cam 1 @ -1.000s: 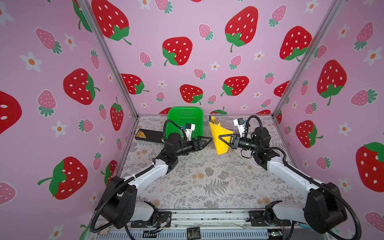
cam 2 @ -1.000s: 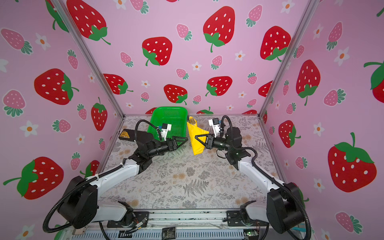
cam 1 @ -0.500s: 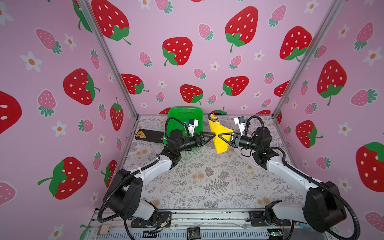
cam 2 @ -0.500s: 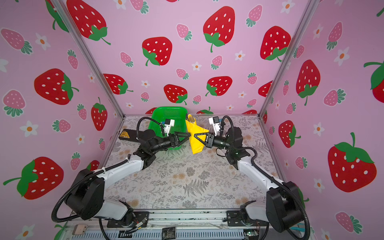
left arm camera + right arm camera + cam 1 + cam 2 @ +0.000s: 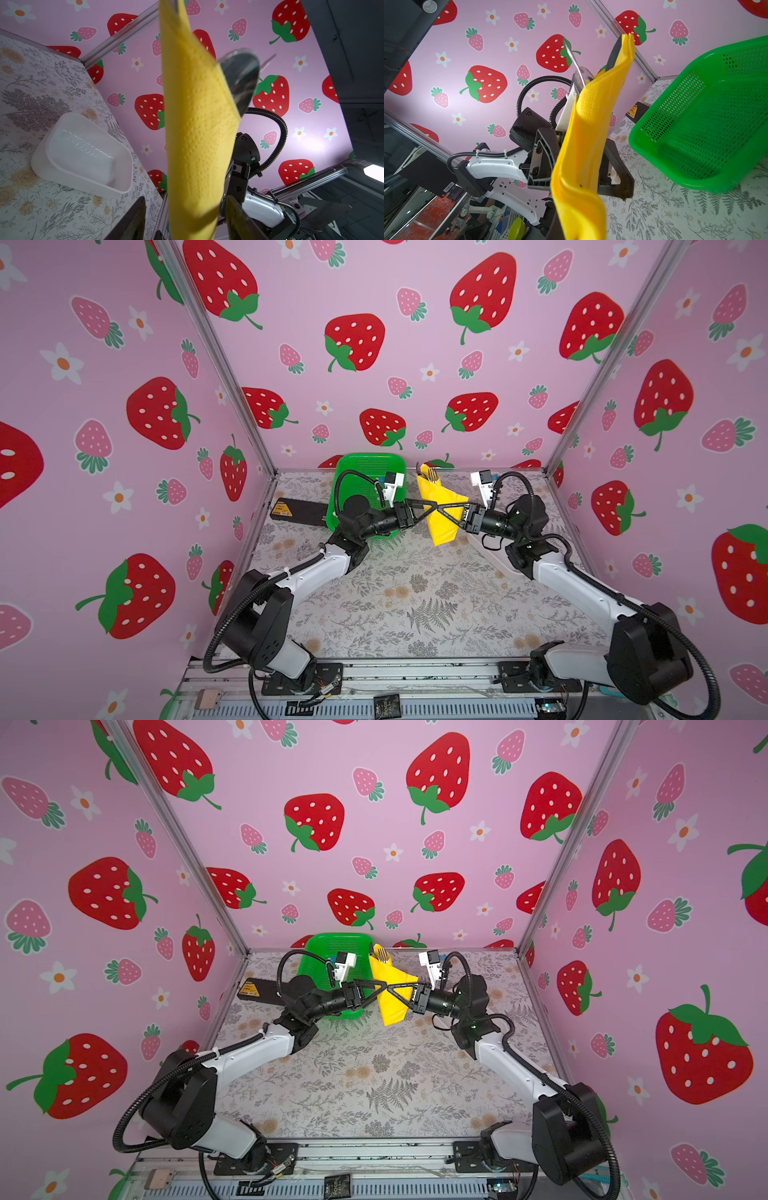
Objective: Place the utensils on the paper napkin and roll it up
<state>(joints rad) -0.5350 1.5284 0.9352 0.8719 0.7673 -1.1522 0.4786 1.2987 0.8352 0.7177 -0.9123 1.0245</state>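
Both top views: the only writing is a yellow label on the black box [image 5: 293, 511] at the left edge of the table [image 5: 415, 597] and a small black tag [image 5: 386, 702] on the front rail, and neither is legible. The napkin [image 5: 443, 529] [image 5: 392, 1011] is bright yellow, loosely rolled into a long tube. It stands nearly upright toward the back of the table, just right of the green basket [image 5: 365, 472]. I can't tell if its lower end touches the table. The utensils [image 5: 433, 475] poke out of the top, shiny silver, with fork tines showing. My right tool [image 5: 439, 508] is clamped tight on the roll's middle. My left tool [image 5: 434, 504] meets it tip to tip from the opposite side.

Left wrist: the napkin [image 5: 195, 124] is close up, with dotted embossing along it and a shiny spoon bowl [image 5: 239, 79] sticking out past one edge. My left tool [image 5: 185, 199] is half wide, one finger on each side of the roll. There is a clear gap on one side; the other is too close to call. The white oblong dish [image 5: 68, 178] lies on the table, apart from the roll.

Right wrist: the napkin [image 5: 587, 124] rises out of my right tool's grip in loose folds, with a slim metal handle and a dark spoon at its far end. The left tool [image 5: 583, 182] straddles it with black fingers. The perforated basket [image 5: 695, 135] sits near it. The box label has black print on yellow, unreadable.
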